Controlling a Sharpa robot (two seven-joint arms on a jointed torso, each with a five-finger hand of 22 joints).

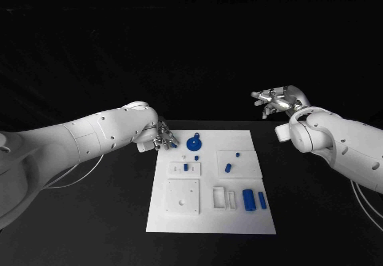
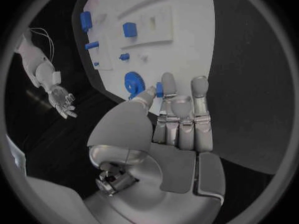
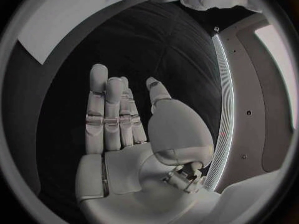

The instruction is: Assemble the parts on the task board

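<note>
The white task board lies in the middle of the black table. My left hand hovers at the board's far left corner and pinches a small blue part between thumb and a finger. Just beside it a round blue gear sits on the board. My right hand is raised off the board's far right corner, fingers apart and holding nothing. The right wrist view shows its flat palm with the board's corner beyond it.
Small blue pegs stand in the raised white blocks mid-board. Two blue cylinders lie near the board's front right, next to white slotted pieces. A square white plate sits front left. Black table surrounds the board.
</note>
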